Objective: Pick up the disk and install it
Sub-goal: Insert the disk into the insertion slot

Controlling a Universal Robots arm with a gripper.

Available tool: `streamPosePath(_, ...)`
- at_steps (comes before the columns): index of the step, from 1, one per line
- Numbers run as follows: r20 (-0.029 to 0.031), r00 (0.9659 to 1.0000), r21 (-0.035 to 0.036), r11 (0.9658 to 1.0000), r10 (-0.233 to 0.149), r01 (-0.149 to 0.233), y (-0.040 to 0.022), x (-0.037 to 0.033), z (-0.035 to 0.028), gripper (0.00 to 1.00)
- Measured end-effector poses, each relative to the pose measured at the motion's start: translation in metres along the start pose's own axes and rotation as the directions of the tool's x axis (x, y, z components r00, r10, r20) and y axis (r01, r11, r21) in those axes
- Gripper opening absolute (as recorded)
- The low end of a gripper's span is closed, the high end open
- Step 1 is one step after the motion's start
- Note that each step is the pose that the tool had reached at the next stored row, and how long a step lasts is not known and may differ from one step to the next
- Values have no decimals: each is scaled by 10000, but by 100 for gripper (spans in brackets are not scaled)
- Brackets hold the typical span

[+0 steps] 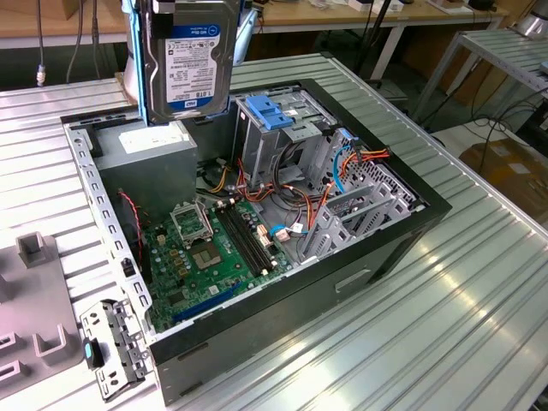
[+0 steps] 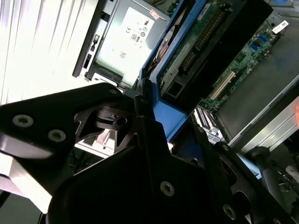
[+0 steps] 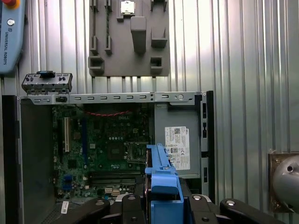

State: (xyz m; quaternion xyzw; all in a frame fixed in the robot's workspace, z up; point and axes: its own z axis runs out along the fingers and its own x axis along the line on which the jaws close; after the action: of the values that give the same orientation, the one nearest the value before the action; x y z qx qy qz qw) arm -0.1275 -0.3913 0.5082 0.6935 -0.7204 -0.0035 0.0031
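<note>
The disk (image 1: 190, 64) hangs upright in the air above the back corner of the open computer case (image 1: 390, 248), its white and blue label facing the exterior camera and light-blue rails along its sides. My gripper (image 3: 163, 201) is shut on it from above, the black fingers (image 2: 154, 135) clamping the blue-railed end. In the second wrist view the disk (image 2: 189, 51) shows its green circuit-board underside. It hovers over the grey power-supply box (image 1: 150, 141), at the exterior view's left of the metal drive cage (image 1: 278, 128) with the blue latch (image 1: 264, 111).
Inside the case lie the green motherboard (image 1: 205, 248) and bundles of coloured cables (image 1: 342, 167). A grey fixture block (image 1: 34, 300) and a loose metal bracket (image 1: 107, 347) sit on the ribbed metal table (image 1: 462, 300) at the exterior view's left.
</note>
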Motion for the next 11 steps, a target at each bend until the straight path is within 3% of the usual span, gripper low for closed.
streamPosePath(11,0,10000,0,10000,0,0,-1,36,0,37)
